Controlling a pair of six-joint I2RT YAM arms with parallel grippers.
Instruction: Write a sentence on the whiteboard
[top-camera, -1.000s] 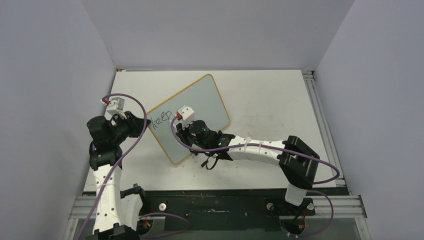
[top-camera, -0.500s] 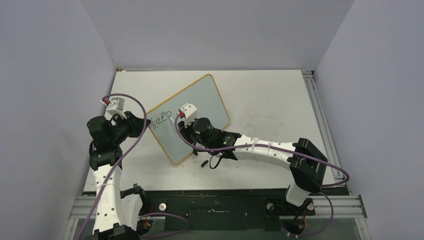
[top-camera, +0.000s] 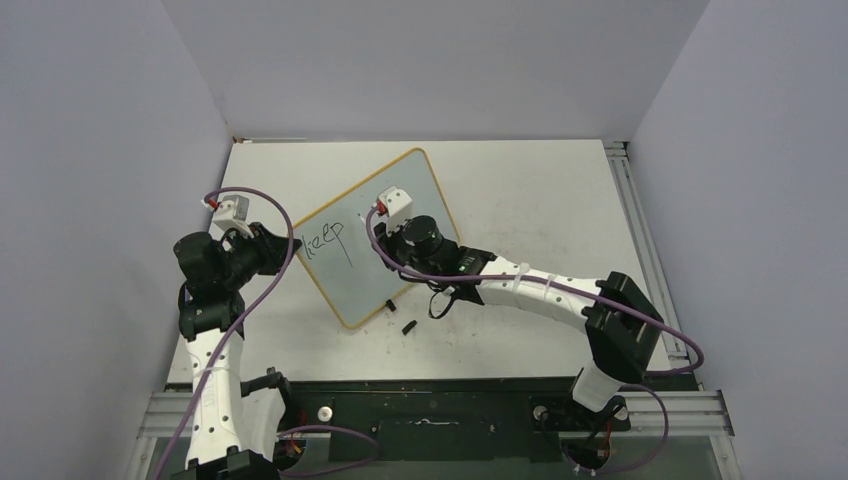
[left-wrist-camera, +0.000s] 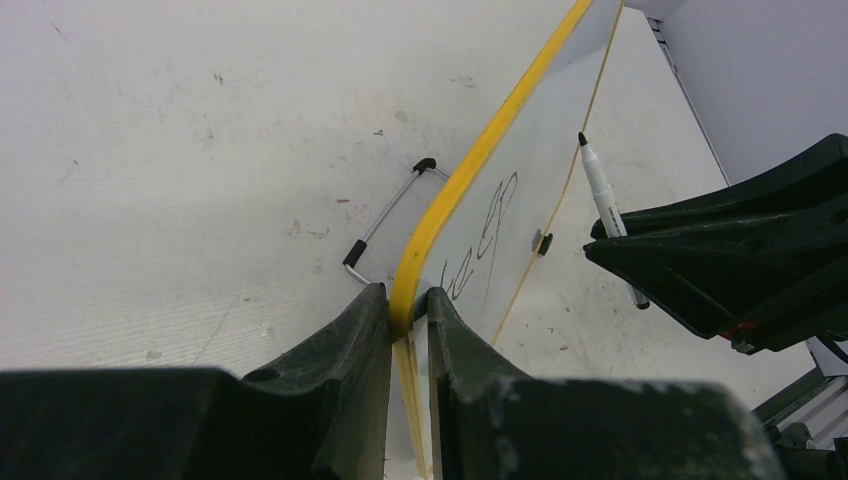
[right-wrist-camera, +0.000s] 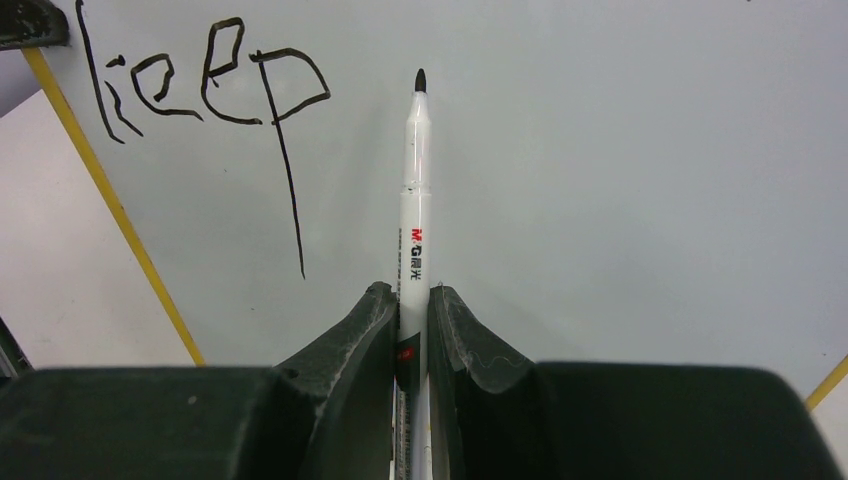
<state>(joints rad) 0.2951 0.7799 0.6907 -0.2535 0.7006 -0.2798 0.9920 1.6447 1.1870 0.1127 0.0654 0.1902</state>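
The whiteboard (top-camera: 350, 282) lies slanted at the table's middle left, yellow rim all round. On it the sentence reads only "keep" (top-camera: 325, 240), in black (right-wrist-camera: 215, 90), the p with a long tail. My left gripper (left-wrist-camera: 408, 300) is shut on the whiteboard's yellow edge (left-wrist-camera: 470, 170), at the board's left corner (top-camera: 287, 246). My right gripper (right-wrist-camera: 410, 300) is shut on a white marker (right-wrist-camera: 413, 180), which also shows in the left wrist view (left-wrist-camera: 603, 195). Its black tip (right-wrist-camera: 420, 78) points at bare board just right of the word; contact is unclear. That gripper (top-camera: 392, 228) hangs over the board's middle.
A small black cap (top-camera: 409, 326) lies on the scuffed white tabletop (top-camera: 540, 200) well to the right of the board's near corner. A bent wire leg with black tips (left-wrist-camera: 385, 215) sticks out under the board's edge. Grey walls close in the left, back and right.
My right arm has carried the marker up and to the right across the board, away from "keep", which now shows in full. The left arm and board have not moved.
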